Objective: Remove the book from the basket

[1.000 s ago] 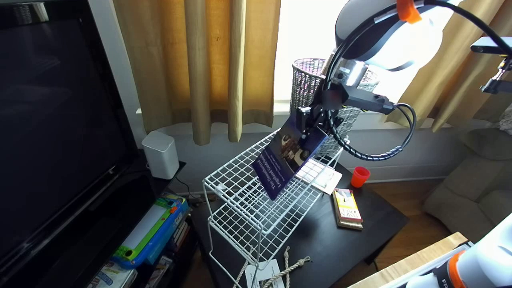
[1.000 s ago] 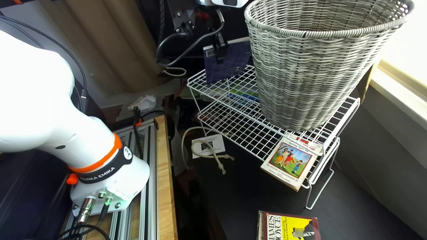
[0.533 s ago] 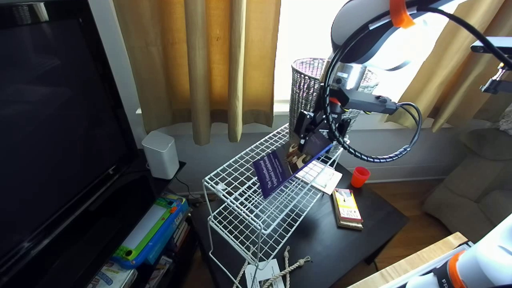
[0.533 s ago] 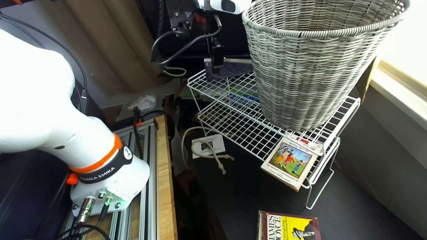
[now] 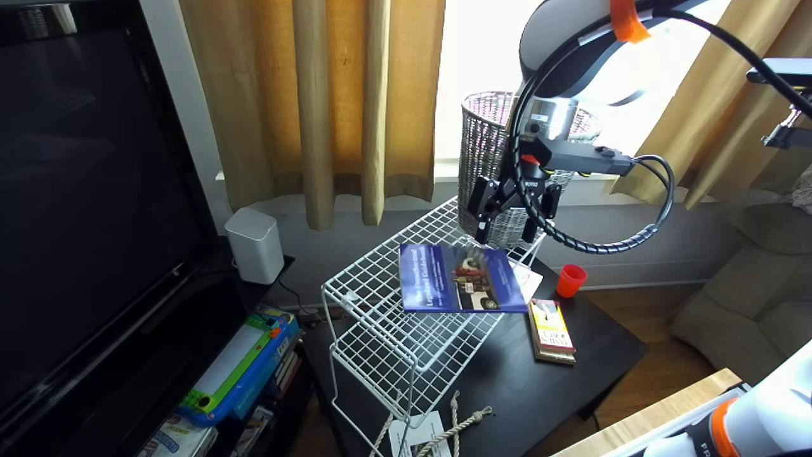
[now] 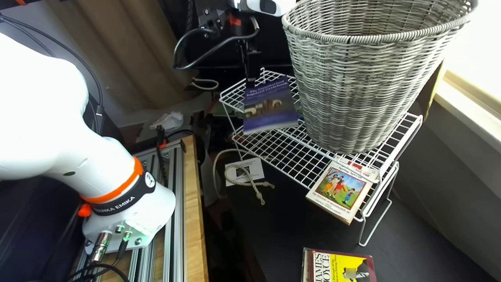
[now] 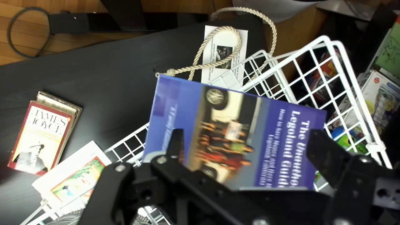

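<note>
The book (image 5: pixel 463 279), dark blue with a vehicle picture and white title, lies outside the basket, cover up, over the top of the white wire rack. In an exterior view the book (image 6: pixel 270 103) tilts, its near edge reaching past the rack's front; it looks slightly blurred, so whether it has settled I cannot tell. The tall grey woven basket (image 6: pixel 375 90) stands upright on the rack beside it. Above the book my gripper (image 5: pixel 505 231) stands open, nothing between its fingers. In the wrist view the book (image 7: pixel 231 131) shows beyond the spread fingertips (image 7: pixel 325 150).
The white wire rack (image 5: pixel 412 365) stands on a dark table (image 5: pixel 507 381). Nearby are a picture-cover paperback (image 6: pixel 338 190), a James Joyce paperback (image 6: pixel 332 270), a red cup (image 5: pixel 572 280), and a rope (image 6: pixel 254 186) over a card. A television (image 5: pixel 95 222) is at one side.
A second ago the book hung steeply tilted in my gripper's jaws. The jaws have since spread, and the book has come away and swung down toward flat over the rack.
</note>
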